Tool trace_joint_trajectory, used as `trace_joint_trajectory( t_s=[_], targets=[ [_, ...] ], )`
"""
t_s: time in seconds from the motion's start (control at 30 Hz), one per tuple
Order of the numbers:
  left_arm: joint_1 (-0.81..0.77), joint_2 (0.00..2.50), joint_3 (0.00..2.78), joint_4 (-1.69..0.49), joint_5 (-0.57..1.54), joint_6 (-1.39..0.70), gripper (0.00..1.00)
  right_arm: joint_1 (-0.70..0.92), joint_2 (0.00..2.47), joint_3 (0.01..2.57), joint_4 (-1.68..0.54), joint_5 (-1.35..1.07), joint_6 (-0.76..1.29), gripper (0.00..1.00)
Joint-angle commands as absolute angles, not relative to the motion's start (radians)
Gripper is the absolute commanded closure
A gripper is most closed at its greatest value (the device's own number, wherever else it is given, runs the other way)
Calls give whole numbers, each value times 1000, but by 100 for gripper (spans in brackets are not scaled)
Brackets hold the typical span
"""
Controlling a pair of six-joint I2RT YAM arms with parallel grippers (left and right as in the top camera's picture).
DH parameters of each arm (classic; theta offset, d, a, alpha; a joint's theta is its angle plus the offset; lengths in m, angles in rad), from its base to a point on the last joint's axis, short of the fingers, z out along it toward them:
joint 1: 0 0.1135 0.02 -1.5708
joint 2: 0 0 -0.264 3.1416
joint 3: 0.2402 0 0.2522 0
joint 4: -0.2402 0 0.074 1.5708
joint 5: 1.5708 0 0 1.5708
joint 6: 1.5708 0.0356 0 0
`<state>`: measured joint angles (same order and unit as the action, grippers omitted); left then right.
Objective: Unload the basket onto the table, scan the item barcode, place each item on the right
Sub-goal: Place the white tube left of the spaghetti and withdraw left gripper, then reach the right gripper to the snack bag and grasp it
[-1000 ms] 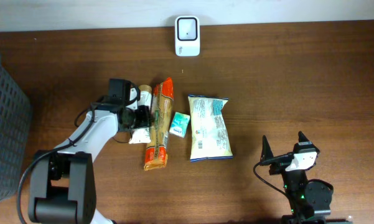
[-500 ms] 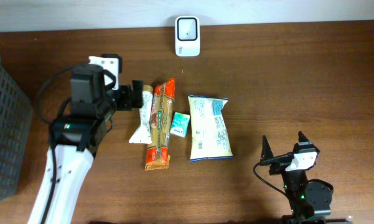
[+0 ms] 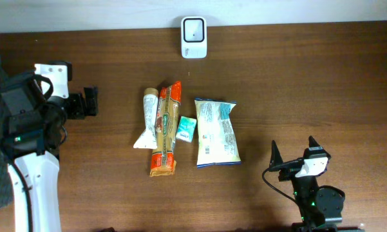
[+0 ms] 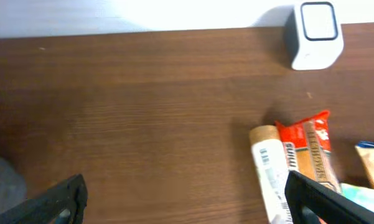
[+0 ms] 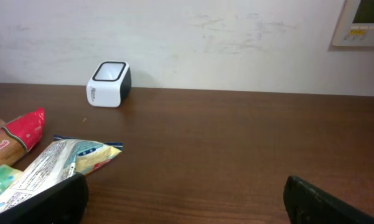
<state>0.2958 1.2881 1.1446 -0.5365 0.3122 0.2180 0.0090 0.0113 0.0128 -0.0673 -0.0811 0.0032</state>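
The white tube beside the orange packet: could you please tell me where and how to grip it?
Probably the white tube across its round body below the cap, from above with the open left claw. It lies flat; the side facing that claw is free, while the orange packet crowds the other.

Overhead: straight down, far, whole counter (image 3: 296, 77). Left wrist: raised at left, tilted down toward the back wall (image 4: 143, 12). Right wrist: low at front right, near-level, facing the wall. All three share the scanner (image 3: 194, 28) and red packet (image 3: 165, 129).
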Motion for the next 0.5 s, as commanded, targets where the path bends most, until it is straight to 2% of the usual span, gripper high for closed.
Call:
trace_joint_trajectory(
  t_s=[0.0,0.23,0.37,0.47],
  targets=[
    [296,1353,1150,-536,374,237,1,13,4,6,-33,-226,7,1],
    [296,1410,1150,-537,374,237,1,13,130,162,-29,-388,3,1],
    [296,1410,1150,-536,374,237,1,13,398,361,-120,-475,-3,1],
    [296,1410,1150,-536,374,237,1,13,703,649,-358,-572,-139,2]
  ],
)
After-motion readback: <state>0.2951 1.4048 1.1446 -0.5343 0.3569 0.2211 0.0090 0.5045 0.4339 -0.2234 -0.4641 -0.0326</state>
